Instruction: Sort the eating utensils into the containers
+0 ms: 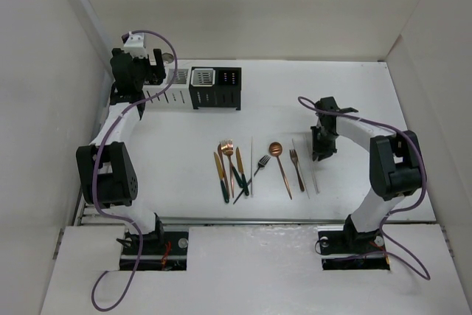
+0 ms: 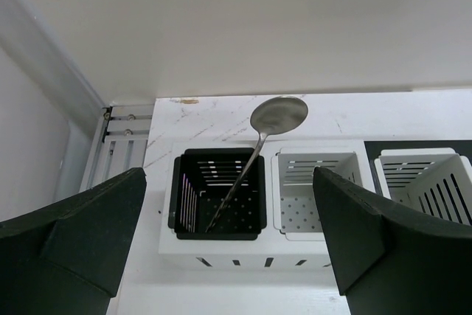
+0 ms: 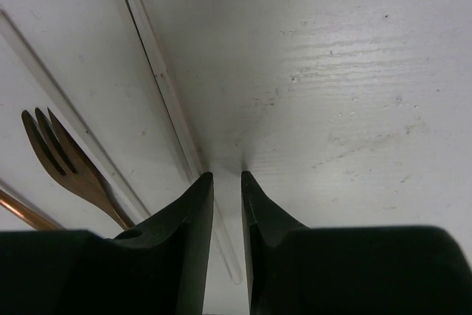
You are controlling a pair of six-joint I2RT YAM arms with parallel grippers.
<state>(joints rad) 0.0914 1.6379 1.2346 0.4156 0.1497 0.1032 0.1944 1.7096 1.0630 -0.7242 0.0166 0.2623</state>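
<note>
- as seen from overhead, shows the left gripper [image 1: 158, 64] at the far left of the table [image 1: 354, 108], above the left end of the containers [image 1: 214, 88], a joined row of black and white caddies near the back wall.
- shows the eating utensils [image 1: 258, 164] lying loose mid-table, well apart from that row, among them a copper spoon [image 1: 277, 154], a silver fork [image 1: 260, 164] and a copper fork [image 1: 296, 164].
- puts the right gripper [image 1: 323, 149] pointing down just beside the right edge of that spread; cannot tell its opening from up here.
- from the left wrist, finds the jaws spread wide and gripping nothing, fingers [image 2: 81, 241] out at either side of the frame.
- finds a silver spoon [image 2: 278, 117] standing tilted in the black compartment [image 2: 184, 204], handle down, bowl up and leaning toward the white compartment [image 2: 317, 212] just beside it.
- from the right wrist, finds the fingertips [image 3: 195, 204] drawn nearly together, only a narrow slit between them, tips down at the table.
- catches a thin white stick [image 3: 158, 71] running into that slit; cannot tell whether pinched or merely straddled.
- shows the copper fork [image 3: 59, 153] flat on the table near the stick, tines pointing away from the fingers.
</note>
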